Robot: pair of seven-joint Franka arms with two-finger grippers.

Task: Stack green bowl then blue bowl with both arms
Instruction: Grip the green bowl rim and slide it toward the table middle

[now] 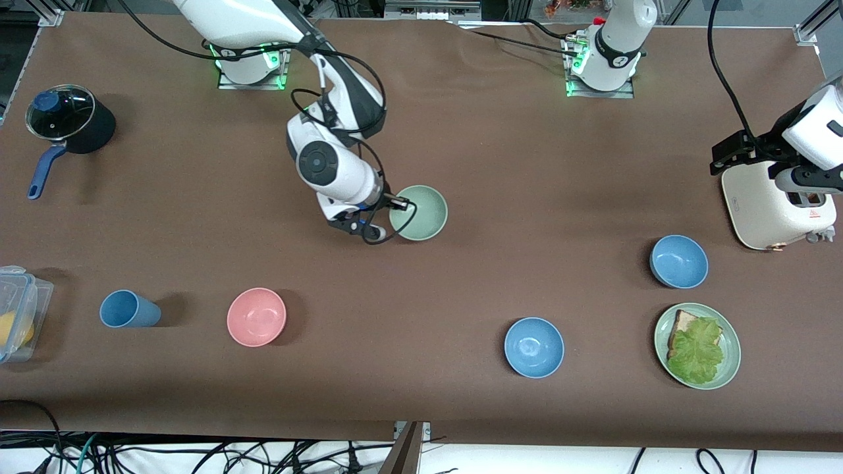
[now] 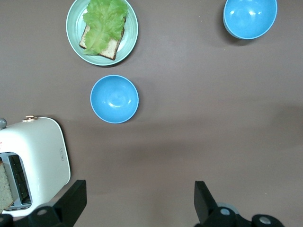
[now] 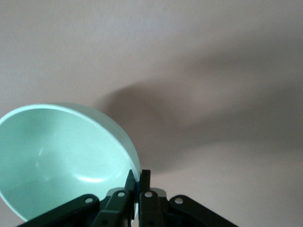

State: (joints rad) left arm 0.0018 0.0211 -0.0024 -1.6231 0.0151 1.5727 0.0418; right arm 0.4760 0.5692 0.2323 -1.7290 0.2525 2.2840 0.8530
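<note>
The right gripper (image 1: pixel 395 205) holds the green bowl (image 1: pixel 419 212) by its rim on the side toward the right arm's end of the surface (image 1: pixel 500 164). In the right wrist view its fingers (image 3: pixel 142 182) are drawn narrow onto the rim, one inside and one outside. The bowl's shadow falls apart from it there, so you may judge it lifted or tilted rather than resting flat; the front view does not settle this.

The left gripper (image 2: pixel 137 198) waits over the toaster (image 1: pixel 777 204) at the left arm's end, fingers spread wide and holding nothing.

Two blue bowls lie toward that end: one (image 1: pixel 679 261) beside the toaster, the other (image 1: pixel 534 347) nearer the front camera, beside the green plate (image 1: pixel 698 345) of bread and lettuce. You cannot tell which one the task intends.

Step in hand, as judged: placing the green bowl as the base of the stack. The next move calls for setting it down level within the left arm's reach, then releasing cleanly.

The right gripper's wrist and cable hide part of the bowl's rim in the front view. The left gripper's fingertips are visible at the bottom of its wrist view.
</note>
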